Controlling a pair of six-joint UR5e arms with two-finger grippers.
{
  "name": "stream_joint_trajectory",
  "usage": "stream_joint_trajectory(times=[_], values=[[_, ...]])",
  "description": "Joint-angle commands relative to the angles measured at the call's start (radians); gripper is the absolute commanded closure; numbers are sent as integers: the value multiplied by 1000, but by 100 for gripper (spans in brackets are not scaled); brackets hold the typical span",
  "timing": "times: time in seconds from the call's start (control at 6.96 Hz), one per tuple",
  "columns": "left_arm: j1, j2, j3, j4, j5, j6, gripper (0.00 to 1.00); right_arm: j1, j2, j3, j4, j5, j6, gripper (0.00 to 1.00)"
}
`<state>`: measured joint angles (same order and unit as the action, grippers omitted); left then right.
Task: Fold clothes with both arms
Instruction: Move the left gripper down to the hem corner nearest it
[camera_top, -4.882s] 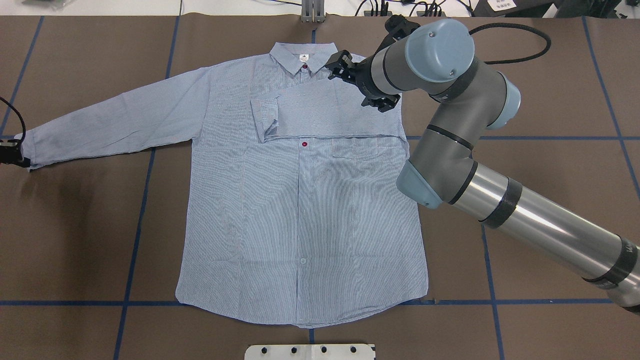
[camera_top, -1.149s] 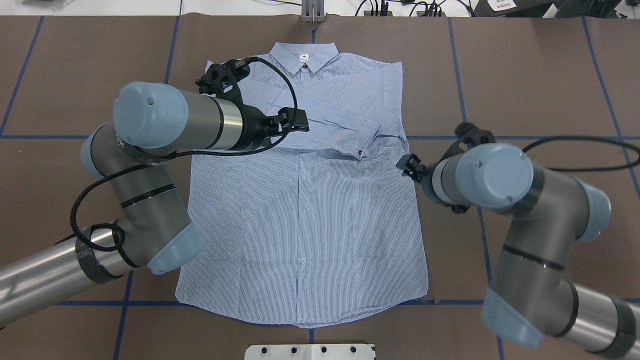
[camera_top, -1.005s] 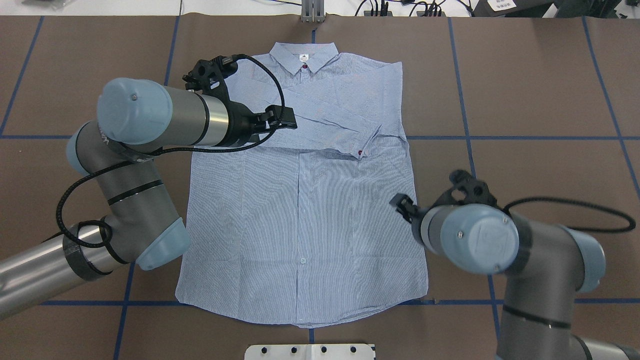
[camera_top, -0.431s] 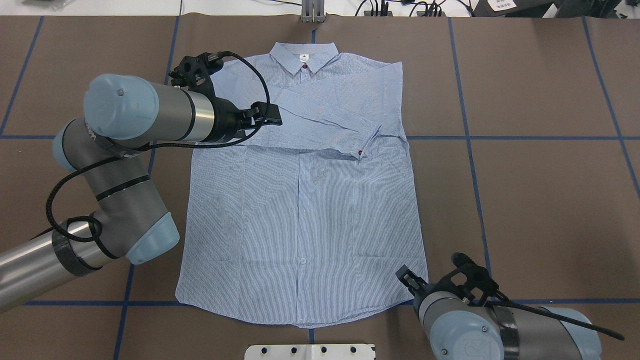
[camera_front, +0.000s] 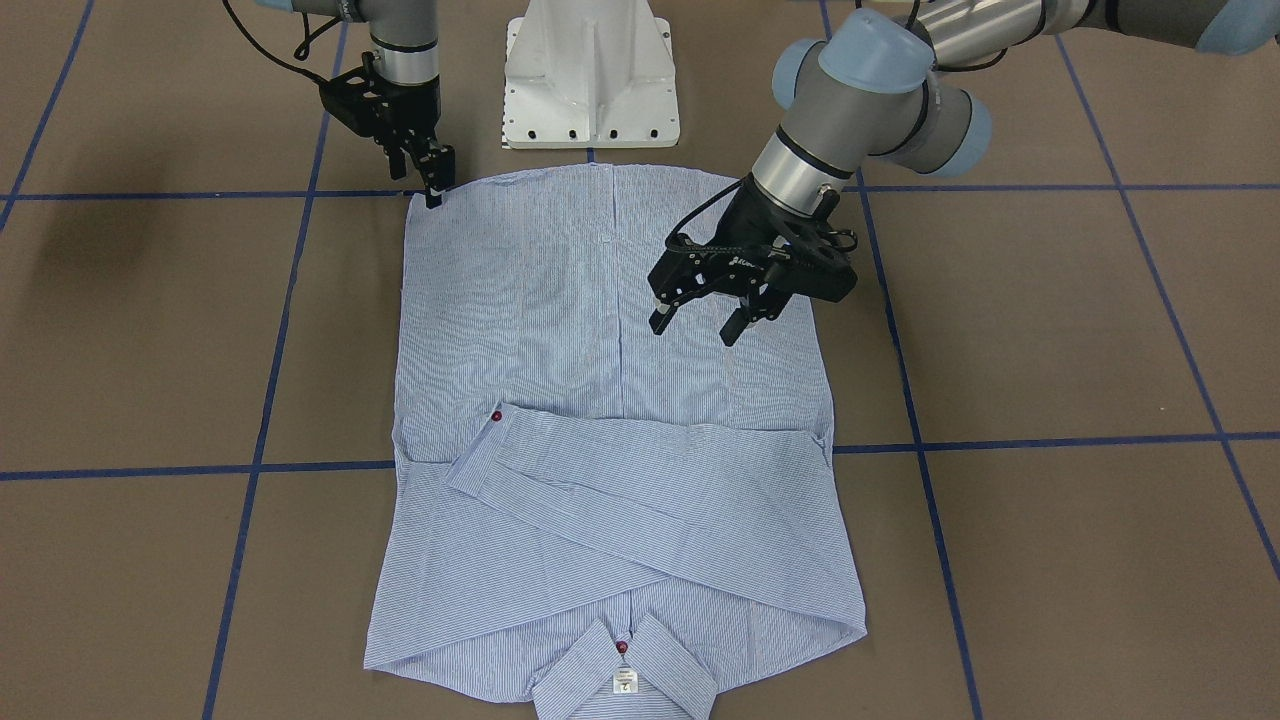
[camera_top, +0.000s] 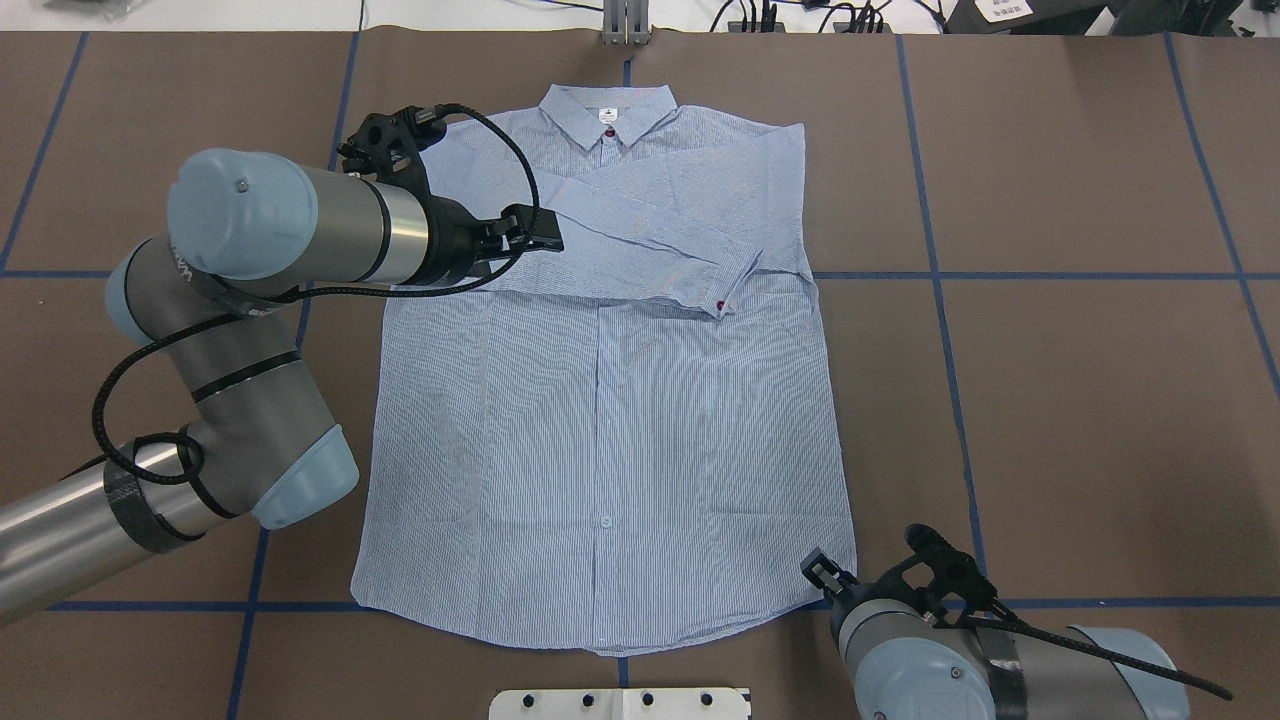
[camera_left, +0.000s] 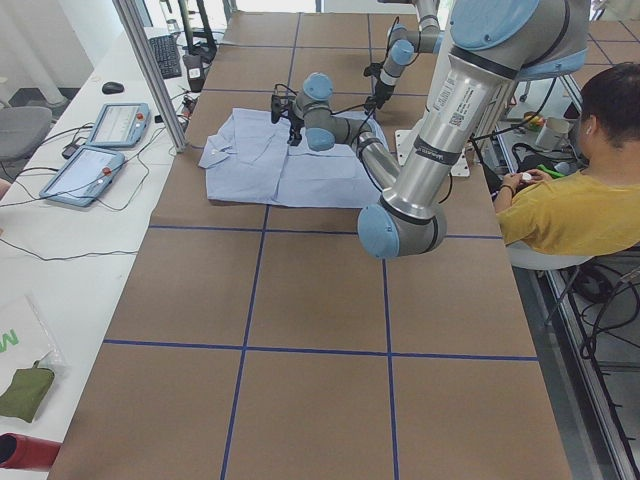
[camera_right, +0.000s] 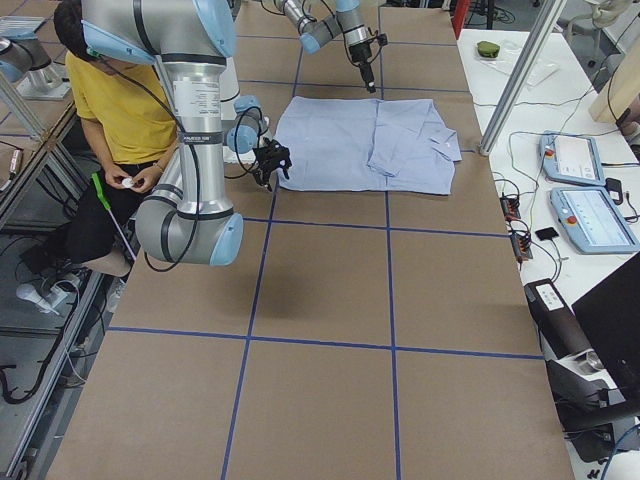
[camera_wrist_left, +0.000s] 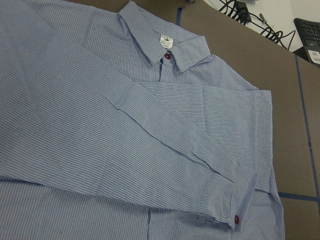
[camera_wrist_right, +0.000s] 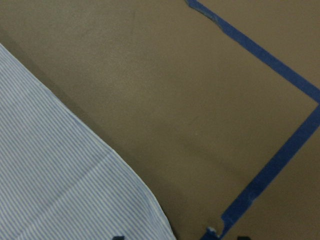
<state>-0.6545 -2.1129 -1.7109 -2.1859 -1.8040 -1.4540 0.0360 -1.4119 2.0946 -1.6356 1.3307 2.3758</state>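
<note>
The light blue striped shirt (camera_top: 620, 420) lies flat and face up, its collar (camera_top: 607, 115) at the far side. Both sleeves are folded across the chest, and a cuff with a red button (camera_top: 722, 300) lies on top. My left gripper (camera_front: 693, 330) is open and empty and hovers over the shirt (camera_front: 560, 300) near the folded sleeves. My right gripper (camera_front: 425, 180) points down at the hem's right corner (camera_top: 848, 585). In the right wrist view the hem corner (camera_wrist_right: 150, 210) lies between two fingertips that stand apart, so the gripper is open.
The brown table cover (camera_top: 1100, 400) carries blue tape lines (camera_top: 940, 300). The white pedestal base (camera_front: 590, 70) stands just behind the hem. An operator in yellow (camera_left: 570, 200) sits beside the robot. Tablets (camera_left: 95, 165) lie on a side table.
The left sleeve has been folded over the chest and the left gripper has drawn back left. The right arm has swung from the collar down to the hem's right corner.
</note>
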Motion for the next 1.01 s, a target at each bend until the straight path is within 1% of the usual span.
stream_joint_trajectory(times=[0.0, 0.29, 0.57, 0.86], values=[[0, 1, 2, 0, 0, -2, 5, -1, 7, -2, -1, -1, 0, 55], [1, 2, 2, 0, 2, -3, 5, -1, 8, -5, -1, -1, 0, 58], [1, 1, 2, -2, 3, -5, 5, 1, 7, -5, -3, -2, 0, 66], [1, 2, 2, -2, 3, -8, 5, 2, 7, -2, -9, -5, 2, 68]])
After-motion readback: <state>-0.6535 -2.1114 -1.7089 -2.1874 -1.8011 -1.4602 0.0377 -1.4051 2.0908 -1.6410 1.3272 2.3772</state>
